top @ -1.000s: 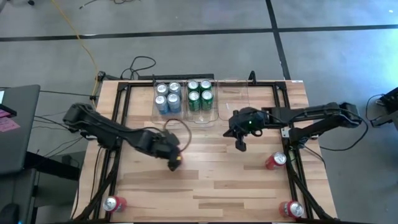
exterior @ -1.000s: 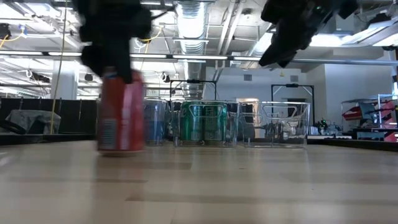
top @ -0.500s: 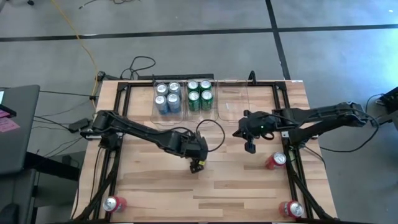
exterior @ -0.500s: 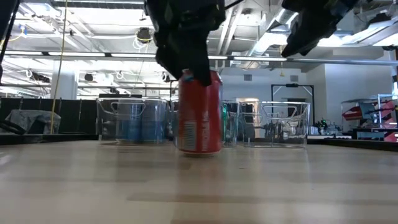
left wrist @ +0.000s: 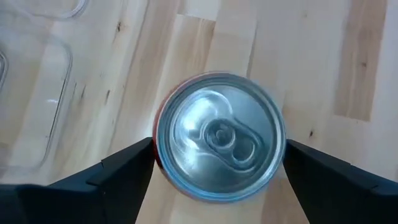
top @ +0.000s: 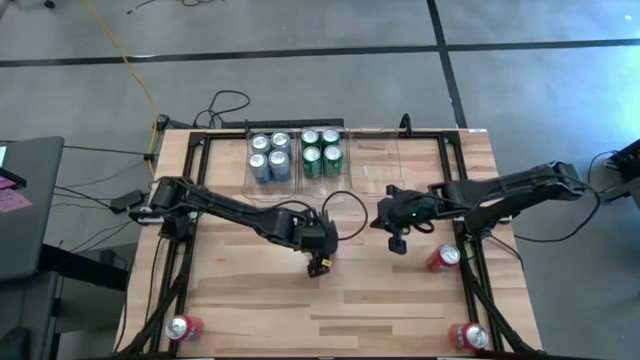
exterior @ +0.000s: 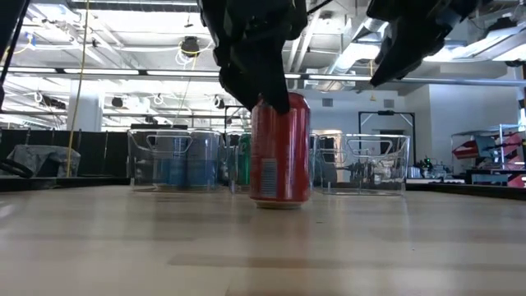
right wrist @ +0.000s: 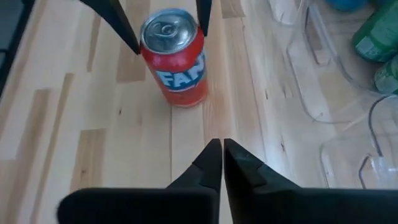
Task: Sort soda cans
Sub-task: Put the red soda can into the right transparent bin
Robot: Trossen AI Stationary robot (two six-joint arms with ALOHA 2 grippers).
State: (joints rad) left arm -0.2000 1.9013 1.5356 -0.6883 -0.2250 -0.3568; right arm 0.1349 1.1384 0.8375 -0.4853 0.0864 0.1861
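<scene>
High view: my left pincer [top: 320, 262] over red can [top: 322, 266] at counter [top: 400, 300] centre; blue cans [top: 269, 156] and green cans [top: 321, 151] in bins at 12 o'clock; three more red cans along 6 and 4 o'clock edges.

Low view: red can [exterior: 280, 150] upright on counter.

Left wrist view: my fingers [left wrist: 124, 174] wide, each side of can top [left wrist: 219, 137], apart from it.

Right wrist view: my right pincer [right wrist: 222, 163] narrow, tips together, holding nothing, near can [right wrist: 175, 56].
</scene>
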